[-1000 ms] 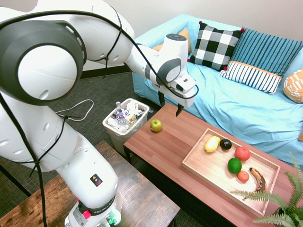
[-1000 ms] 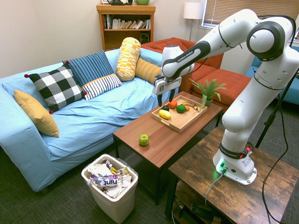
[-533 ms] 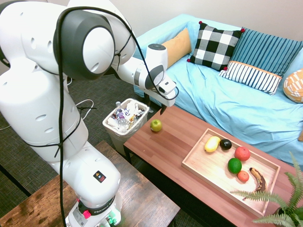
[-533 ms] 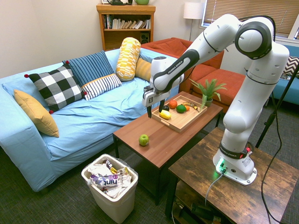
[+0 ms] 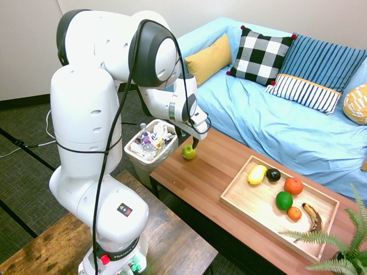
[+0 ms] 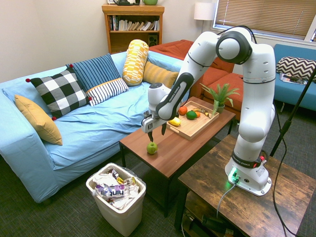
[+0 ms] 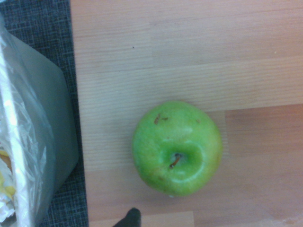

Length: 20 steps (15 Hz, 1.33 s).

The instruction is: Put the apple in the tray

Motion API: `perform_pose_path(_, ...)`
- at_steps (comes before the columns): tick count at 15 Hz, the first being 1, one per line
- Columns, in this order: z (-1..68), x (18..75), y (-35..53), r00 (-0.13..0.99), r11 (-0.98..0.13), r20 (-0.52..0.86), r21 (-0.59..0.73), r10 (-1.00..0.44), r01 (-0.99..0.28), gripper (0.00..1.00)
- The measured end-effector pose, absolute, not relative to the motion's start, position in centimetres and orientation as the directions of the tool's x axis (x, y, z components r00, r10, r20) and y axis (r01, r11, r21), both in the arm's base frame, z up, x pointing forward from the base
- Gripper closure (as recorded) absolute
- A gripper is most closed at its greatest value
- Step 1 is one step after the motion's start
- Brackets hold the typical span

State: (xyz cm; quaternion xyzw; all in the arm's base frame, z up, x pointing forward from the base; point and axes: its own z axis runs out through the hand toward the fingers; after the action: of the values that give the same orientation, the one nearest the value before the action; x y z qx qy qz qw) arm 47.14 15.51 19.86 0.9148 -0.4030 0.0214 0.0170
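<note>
Hovering directly over the apple (image 5: 188, 152), the pincer (image 5: 190, 140) is pointing straight down with its jaws spread apart and nothing between them; the fruit is not yet gripped.

Apple: resting stem-up on the bare worktop (image 5: 212, 172), near the end that is standing beside the waste basket (image 5: 152, 144), well apart from the tray (image 5: 232, 197).

Risks: a round, smooth fruit is likely rolling away if one fingertip is touching it first or if the jaws are closing off-centre. That end edge is lying close, so a nudged apple is probably dropping off the worktop, into the basket or onto the carpet. Jaws coming down too low are striking the wood.

Tray: sitting toward the opposite end, already holding a yellow fruit (image 5: 257, 174), a dark fruit (image 5: 273, 175), a darker green fruit (image 5: 284, 200), two red-orange fruits (image 5: 293, 186) and a browned banana (image 5: 312, 216). Open floor is remaining mainly along the near rim.

Surroundings: a potted fern (image 5: 338, 252) is overhanging the tray's far corner; a blue sofa (image 5: 287, 126) with cushions is running along the worktop's far long edge. Nothing is lying between apple and tray.
</note>
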Motion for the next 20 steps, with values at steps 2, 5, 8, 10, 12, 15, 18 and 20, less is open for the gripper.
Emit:
perform_pose_path(2, 17.9, 47.7, 16.1, 0.667, -0.666, 0.056, 0.029, -0.743, -0.745, 0.0)
perform_pose_path(5, 15.7, 48.4, 16.3, 0.661, -0.659, 0.064, 0.04, -0.748, -0.751, 0.0)
perform_pose_path(8, 14.1, 49.0, 17.4, 0.663, -0.661, 0.064, 0.05, -0.746, -0.749, 0.0)
perform_pose_path(10, 13.4, 49.4, 17.6, 0.662, -0.66, 0.064, 0.053, -0.747, -0.75, 0.0)
perform_pose_path(12, 12.7, 49.9, 17.5, 0.659, -0.657, 0.067, 0.059, -0.749, -0.752, 0.0)
perform_pose_path(15, 11.6, 50.6, 17.5, 0.656, -0.652, 0.07, 0.066, -0.752, -0.755, 0.0)
perform_pose_path(18, 10.8, 51.2, 17.2, 0.644, -0.64, 0.068, 0.069, -0.762, -0.765, 1.0)
perform_pose_path(20, 10.4, 51.2, 17.2, 0.637, -0.633, 0.059, 0.073, -0.769, -0.771, 1.0)
